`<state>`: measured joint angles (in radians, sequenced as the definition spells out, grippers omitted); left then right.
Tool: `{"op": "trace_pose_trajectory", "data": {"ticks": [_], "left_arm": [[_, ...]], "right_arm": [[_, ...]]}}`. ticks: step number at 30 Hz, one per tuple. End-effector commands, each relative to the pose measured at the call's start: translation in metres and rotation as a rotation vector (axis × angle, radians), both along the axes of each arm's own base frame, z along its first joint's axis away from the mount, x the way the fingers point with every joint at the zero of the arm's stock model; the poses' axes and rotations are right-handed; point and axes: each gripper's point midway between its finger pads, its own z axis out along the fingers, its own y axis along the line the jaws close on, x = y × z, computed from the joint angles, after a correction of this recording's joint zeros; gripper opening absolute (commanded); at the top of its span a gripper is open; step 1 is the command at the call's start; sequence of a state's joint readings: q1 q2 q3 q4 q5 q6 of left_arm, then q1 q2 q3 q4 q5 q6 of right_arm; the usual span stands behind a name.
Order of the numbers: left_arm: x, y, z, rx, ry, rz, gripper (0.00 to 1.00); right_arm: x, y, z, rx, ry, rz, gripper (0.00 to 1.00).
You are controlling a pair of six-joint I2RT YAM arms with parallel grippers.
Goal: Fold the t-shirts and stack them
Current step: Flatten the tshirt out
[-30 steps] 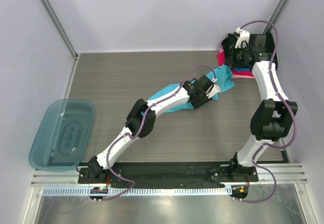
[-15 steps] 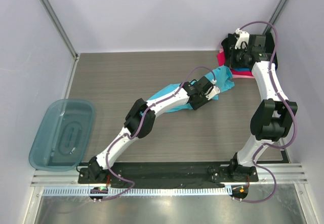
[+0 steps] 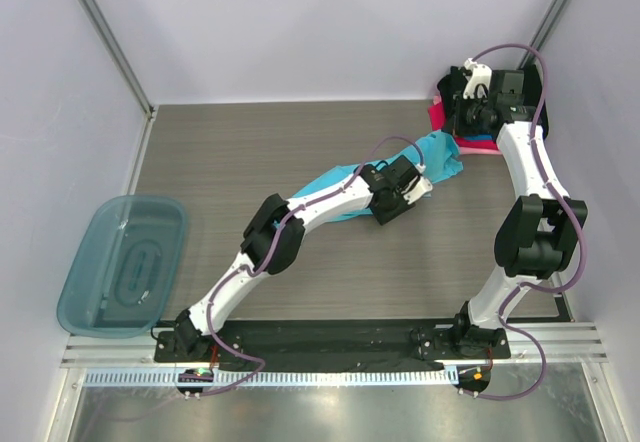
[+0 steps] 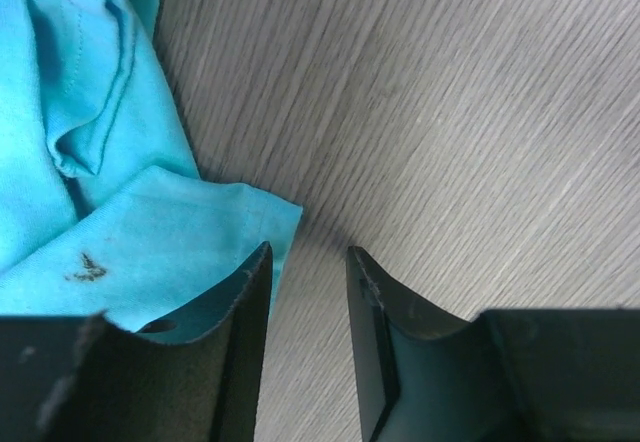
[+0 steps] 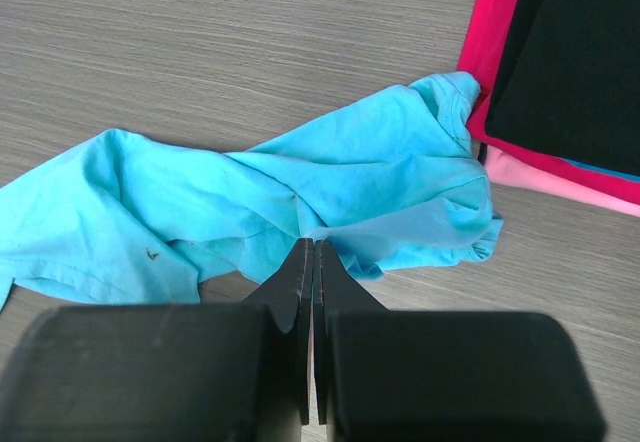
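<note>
Counter [image 3: 230, 152] carries crumpled turquoise t-shirt [image 5: 300, 192], just beside folded stack [image 5: 570, 52] at far right. My left end effector [image 4: 308, 292] open at shirt corner, nothing btwn jaws; right end effector [image 5: 313, 262] closed, pinching bit of shirt. Best pinch corner only, spread flat w/o nudging stack

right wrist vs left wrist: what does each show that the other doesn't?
Right wrist only: right fingers shut, and a black shirt folded on a magenta shirt in the corner. Left wrist only: left fingers apart, bare table between them, beside one cloth corner. Both: the crumpled turquoise t-shirt, its small dark mark, the wood-grain table.
</note>
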<state>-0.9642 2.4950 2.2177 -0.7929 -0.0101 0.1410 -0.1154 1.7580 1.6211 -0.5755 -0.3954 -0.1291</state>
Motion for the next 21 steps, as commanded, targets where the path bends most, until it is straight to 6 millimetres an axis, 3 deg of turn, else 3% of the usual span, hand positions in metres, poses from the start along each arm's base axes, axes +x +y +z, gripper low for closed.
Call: {"op": "trace_pose_trajectory", "data": {"ticks": [1, 21], "left_arm": [[-0.018, 0.023, -0.030, 0.102, 0.096, -0.035, 0.38], [0.002, 0.008, -0.042, 0.051, 0.111, -0.073, 0.41]], "right_arm": [[0.001, 0.001, 0.033, 0.000, -0.096, 0.010, 0.01], [-0.006, -0.001, 0.020, -0.017, -0.069, 0.007, 0.01]]}}
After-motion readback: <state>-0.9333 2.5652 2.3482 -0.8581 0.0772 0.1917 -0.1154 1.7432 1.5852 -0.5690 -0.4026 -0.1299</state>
